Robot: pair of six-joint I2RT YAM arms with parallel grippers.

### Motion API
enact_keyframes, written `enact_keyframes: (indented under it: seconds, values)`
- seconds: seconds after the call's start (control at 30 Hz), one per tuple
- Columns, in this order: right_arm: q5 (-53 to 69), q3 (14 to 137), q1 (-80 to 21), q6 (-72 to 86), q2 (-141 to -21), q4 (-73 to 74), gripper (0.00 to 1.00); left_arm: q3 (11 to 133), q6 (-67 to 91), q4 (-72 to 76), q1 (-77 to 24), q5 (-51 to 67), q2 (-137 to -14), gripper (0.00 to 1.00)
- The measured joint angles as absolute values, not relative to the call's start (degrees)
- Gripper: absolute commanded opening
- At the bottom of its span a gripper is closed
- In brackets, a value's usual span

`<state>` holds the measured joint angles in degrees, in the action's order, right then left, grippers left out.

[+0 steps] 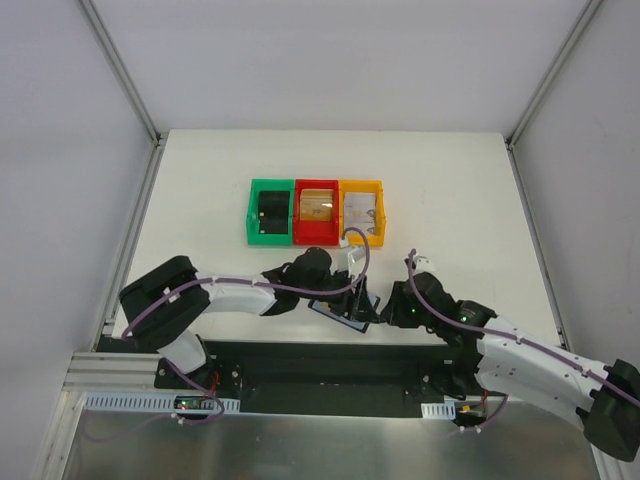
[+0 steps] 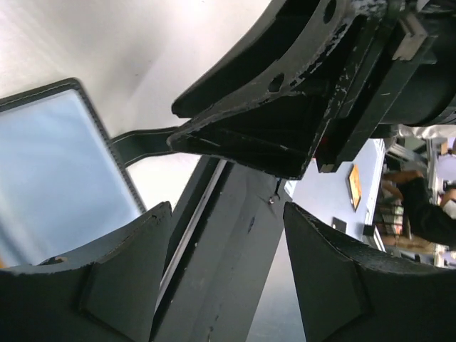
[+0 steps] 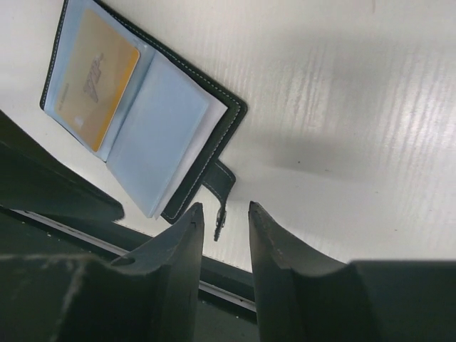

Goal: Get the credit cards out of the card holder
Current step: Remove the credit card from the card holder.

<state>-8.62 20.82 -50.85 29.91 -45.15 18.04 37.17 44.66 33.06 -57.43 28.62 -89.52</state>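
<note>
The card holder point(image 3: 164, 135) lies open on the table near the front edge, and it also shows in the top view point(image 1: 338, 312). A tan-gold credit card point(image 3: 96, 78) sits in its left bluish panel. Its black tab point(image 3: 222, 182) sticks out to the right. My right gripper point(image 3: 224, 208) is open by a narrow gap, with the tab's end hanging between the fingertips, touching neither. My left gripper point(image 2: 226, 214) is open wide and empty, just beside the holder's blue panel point(image 2: 57, 171). In the top view the left gripper point(image 1: 358, 288) covers much of the holder and the right gripper point(image 1: 386, 306) is at its right end.
Three bins stand in a row mid-table: green point(image 1: 252, 212) with a chunky black object, red point(image 1: 298, 214) with a tan card point(image 1: 317, 206), yellow point(image 1: 380, 212) with a pale card point(image 1: 361, 210). The black base rail point(image 1: 300, 362) runs just in front of the holder.
</note>
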Motion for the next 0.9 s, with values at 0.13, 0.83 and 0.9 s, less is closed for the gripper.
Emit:
enact_keyframes:
  seconds: [0.13,0.83,0.9]
  values:
    - [-10.7,20.9,-50.9,29.9,-41.6,21.0,0.41,39.9,43.9,33.6,-58.2,32.0,-93.2,0.63]
    - [-4.4,25.5,-50.9,26.7,-52.4,12.2,0.27,27.7,40.9,17.5,-43.0,14.2,-65.6,0.5]
    - [-3.5,26.3,-50.9,26.4,-53.8,10.6,0.25,27.7,40.9,16.1,-43.0,12.7,-68.9,0.48]
